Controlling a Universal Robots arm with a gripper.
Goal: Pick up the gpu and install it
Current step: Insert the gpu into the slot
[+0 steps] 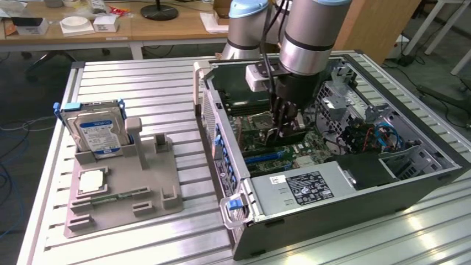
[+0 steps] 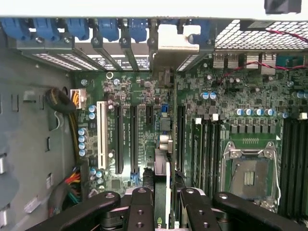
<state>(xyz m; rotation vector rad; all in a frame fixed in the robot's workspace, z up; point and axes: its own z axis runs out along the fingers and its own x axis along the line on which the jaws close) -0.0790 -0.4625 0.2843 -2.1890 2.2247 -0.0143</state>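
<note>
Exterior view has the single grey robot arm reaching down into the one open black tower computer case (image 1: 346,221), which lies on its side on a ribbed aluminium table (image 1: 140,88). Its black gripper (image 1: 284,118) hangs low over the green motherboard (image 1: 294,157).

From the wrist view, the gripper (image 2: 162,209) has its black fingers (image 2: 142,207) pinching the gpu (image 2: 161,166). The gpu is a thin card seen edge-on. It runs from between the fingers toward the case's rear wall, where what looks to be its silver metal bracket (image 2: 174,41) stands among the blue plastic slot clips (image 2: 108,28).

The pick-up looks done and the install is in hand. The card hangs over the black expansion slots (image 2: 118,139), apparently not yet pushed home, though how near its lower edge is to a slot cannot be told. Seating it calls for the card edge to lie straight along its slot, the bracket to line up with its rear opening, and an even press with no tilt.

Counted:
- one gpu
- one gripper
- one white expansion slot (image 2: 101,137)
- one empty silver processor socket (image 2: 250,173)

Outside the case, one grey plastic parts tray (image 1: 151,171) carries one boxy silver hard drive with a blue-white label (image 1: 96,132) and one small square silver processor chip (image 1: 92,181).
</note>
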